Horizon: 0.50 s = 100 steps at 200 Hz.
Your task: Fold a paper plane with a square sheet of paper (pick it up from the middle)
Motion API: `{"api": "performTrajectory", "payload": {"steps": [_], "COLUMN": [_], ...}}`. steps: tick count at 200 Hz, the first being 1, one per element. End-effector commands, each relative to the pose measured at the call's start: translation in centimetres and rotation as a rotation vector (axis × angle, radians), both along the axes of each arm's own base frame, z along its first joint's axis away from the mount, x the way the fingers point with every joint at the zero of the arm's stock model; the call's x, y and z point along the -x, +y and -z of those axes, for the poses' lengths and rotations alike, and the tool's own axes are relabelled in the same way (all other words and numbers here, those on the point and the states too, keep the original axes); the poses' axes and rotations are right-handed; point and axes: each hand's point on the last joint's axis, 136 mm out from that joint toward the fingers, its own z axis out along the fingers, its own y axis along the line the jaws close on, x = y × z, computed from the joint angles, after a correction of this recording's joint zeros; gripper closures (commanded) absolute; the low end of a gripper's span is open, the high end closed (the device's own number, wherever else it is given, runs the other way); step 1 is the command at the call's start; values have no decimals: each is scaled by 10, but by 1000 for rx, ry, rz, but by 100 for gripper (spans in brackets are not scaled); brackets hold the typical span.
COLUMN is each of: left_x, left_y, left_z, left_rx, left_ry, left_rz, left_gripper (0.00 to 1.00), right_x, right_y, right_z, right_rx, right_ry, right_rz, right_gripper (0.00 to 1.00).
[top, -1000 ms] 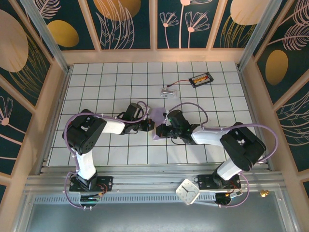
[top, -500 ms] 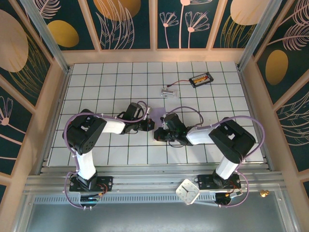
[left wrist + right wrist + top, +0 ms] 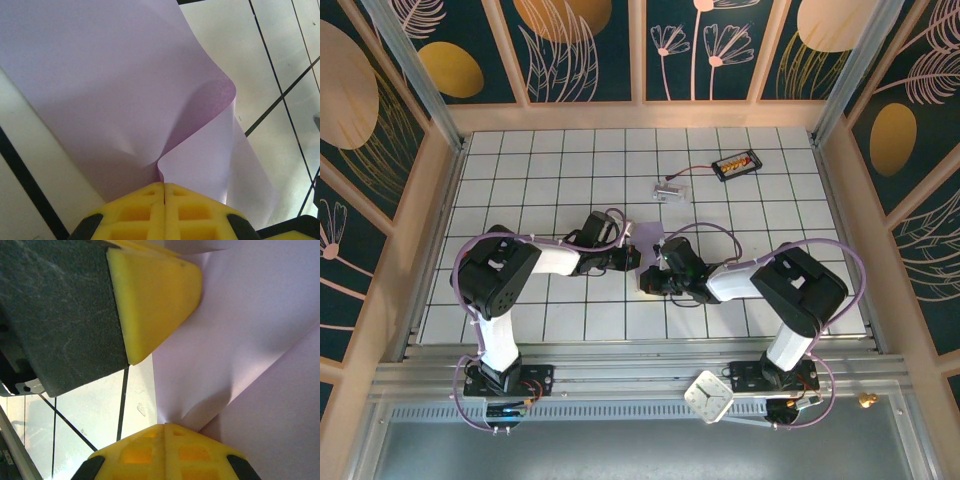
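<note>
Top view, arm poses:
- Left arm (image 3: 505,290) rises from its base at lower left. Its white forearm runs right and slightly up-frame to the wrist, and the left gripper (image 3: 633,259) points right, near frame centre.
- Right arm (image 3: 800,295) rises from its base at lower right and bends at the elbow. Its forearm runs left, low over the tiled table (image 3: 520,170), and the right gripper (image 3: 648,281) points left.
- The two grippers meet tip to tip, the right one just below the left in the frame.

Square sheet of paper (image 3: 648,238): lavender, mid-table, caught between the two grippers. Only small patches show past the wrists from above.

Left wrist view: the left gripper (image 3: 164,192) has its yellow fingertips pressed together at bottom centre, clamped on a raised ridge of the sheet (image 3: 110,85). From the pinch the paper fans up-frame, and one flap curls over at centre right. The rest lies on the tiles.

Right wrist view: the right gripper (image 3: 165,432) likewise has its fingertips together at bottom centre, nipping an edge of the sheet (image 3: 250,340). One yellow fingertip (image 3: 152,295) of the left gripper, on its black body, fills the upper left, touching the paper.

Elsewhere:
- Clear plastic piece (image 3: 668,189) with a wire, up-frame of the grippers and well apart from them.
- White clock-like square (image 3: 708,396) on the rail at the bottom.
</note>
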Motion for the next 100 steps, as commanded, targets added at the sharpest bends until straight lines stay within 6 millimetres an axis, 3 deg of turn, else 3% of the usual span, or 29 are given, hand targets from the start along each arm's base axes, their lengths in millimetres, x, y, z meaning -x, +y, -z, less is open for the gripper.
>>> {"api": "performTrajectory", "payload": {"steps": [1,100], "left_x": [5,4], "left_y": [25,31], "left_z": [52,56], "left_rx": [-179,-216], "left_ry": [52,51], "left_rz": [-42,-57], "left_gripper": [100,100], "right_x": [27,58], "right_y": [-16,-14], "right_z": [37,45], "right_rx": [143,231], "right_ry": [92,133], "right_rz": [-29,-108], "right_gripper": [100,100]}}
